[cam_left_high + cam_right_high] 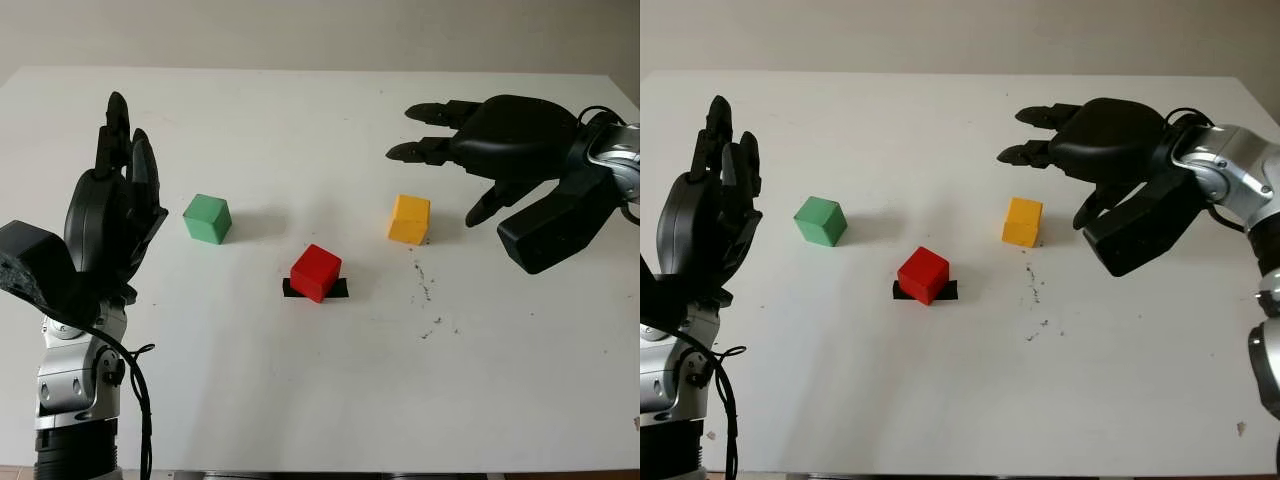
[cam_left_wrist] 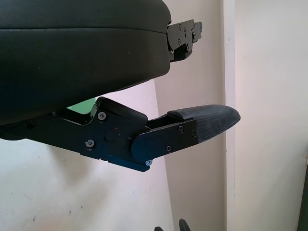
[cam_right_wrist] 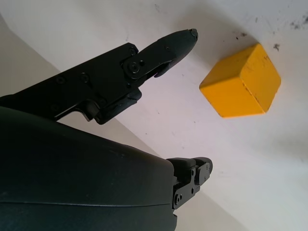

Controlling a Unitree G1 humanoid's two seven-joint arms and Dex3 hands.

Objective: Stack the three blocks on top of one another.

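Blocks lie unstacked and well apart on the white counter: the green block toward the left, the red block in the middle on a small black strip of tape, and the yellow block toward the right. Nothing is stacked yet, so the task looks to be at its very first step, the reach for a first block. The right hand hovers above the counter just beside and beyond the yellow block, palm down, holding nothing, its fingers wide and stretched past the block without touching it. The left hand is raised upright at the left edge, near the green block but apart from it, open and holding nothing. Judging from the layout, the yellow block is the likely first pick: the right hand would need to come down and settle its fingers on opposite faces of the cube before closing, then lift it and carry it over the red block, which seems to mark the base spot. The counter is plain white and matte, with a scatter of small dark specks just in front of the yellow block. Beyond its far edge stands a bare, pale wall.
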